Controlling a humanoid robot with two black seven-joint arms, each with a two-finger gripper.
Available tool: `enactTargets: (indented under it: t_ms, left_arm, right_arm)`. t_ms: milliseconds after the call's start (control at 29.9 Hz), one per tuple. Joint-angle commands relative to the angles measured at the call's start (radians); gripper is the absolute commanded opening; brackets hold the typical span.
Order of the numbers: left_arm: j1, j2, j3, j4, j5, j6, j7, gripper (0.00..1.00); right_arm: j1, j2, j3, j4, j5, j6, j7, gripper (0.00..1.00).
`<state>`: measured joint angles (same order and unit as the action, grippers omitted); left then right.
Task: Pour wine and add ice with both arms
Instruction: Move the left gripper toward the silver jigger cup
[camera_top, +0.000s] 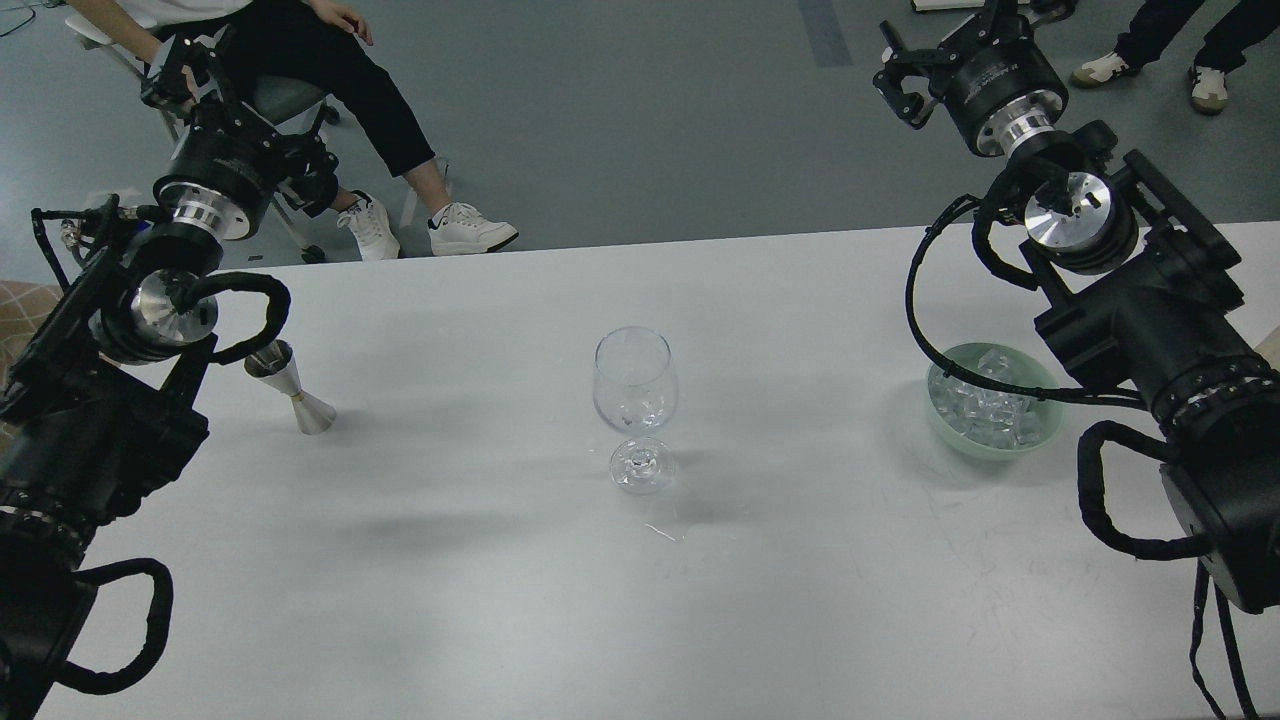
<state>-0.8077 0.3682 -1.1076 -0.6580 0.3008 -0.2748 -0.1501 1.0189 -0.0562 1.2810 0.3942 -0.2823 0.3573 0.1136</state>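
Observation:
A clear wine glass (636, 385) stands upright at the table's middle, and its bowl is empty. The ice (985, 405) is heaped in a pale green bowl (940, 425) on the right, under my right arm. A silver jigger (290, 388) stands on the left beside my left arm. No wine shows. My left gripper (178, 78) is raised beyond the table's far left edge, dark against a seated person. My right gripper (900, 80) hangs high over the floor at the far right, fingers apart and holding nothing.
The white table (450, 560) spans the view, with a small wet streak (662, 532) in front of the glass. A seated person (330, 90) on a chair is behind the far left edge. Another person's feet (1150, 70) are at the top right.

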Motion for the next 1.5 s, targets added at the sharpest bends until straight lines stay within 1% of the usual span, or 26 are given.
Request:
enactTargets:
  t_ms: [0, 334, 435, 568, 602, 735, 903, 1070, 1471]
  left_arm:
    - [-0.001, 0.0, 0.003, -0.003, 0.003, 0.0, 0.0, 0.98]
    - [-0.013, 0.001, 0.009, 0.003, 0.001, 0.003, -0.003, 0.98]
    - [-0.016, 0.003, 0.015, 0.003, 0.003, 0.0, 0.004, 0.98]
    - [-0.036, 0.011, 0.031, 0.003, 0.003, -0.009, 0.004, 0.98]
    - [-0.036, 0.012, 0.031, 0.003, 0.001, -0.012, -0.003, 0.98]
    - [-0.038, 0.014, 0.031, 0.003, 0.003, -0.014, -0.005, 0.98]
    - [-0.038, 0.011, 0.028, 0.001, -0.003, -0.053, -0.017, 0.98]
    - [-0.051, 0.011, 0.029, 0.001, -0.014, -0.06, -0.019, 0.98]
    - [-0.051, 0.009, 0.031, 0.001, -0.015, -0.055, -0.006, 0.98]
  right_arm:
    - [0.0, 0.001, 0.014, 0.0, 0.0, 0.0, 0.0, 1.0]
    - [0.0, 0.003, 0.015, 0.0, 0.0, -0.001, 0.0, 1.0]
    - [0.0, 0.003, 0.015, 0.0, 0.0, -0.001, 0.0, 1.0]
    - [0.001, 0.003, 0.015, 0.0, 0.0, -0.001, 0.0, 1.0]
    - [0.001, 0.003, 0.015, 0.0, 0.002, -0.001, 0.0, 1.0]
    - [0.001, 0.003, 0.015, 0.0, 0.002, -0.001, 0.0, 1.0]
    - [0.01, -0.001, 0.02, 0.0, 0.002, -0.005, -0.002, 1.0]
    - [0.012, -0.001, 0.02, 0.0, 0.005, -0.006, -0.002, 1.0]
    - [0.013, -0.002, 0.02, 0.003, 0.005, -0.006, -0.002, 1.0]
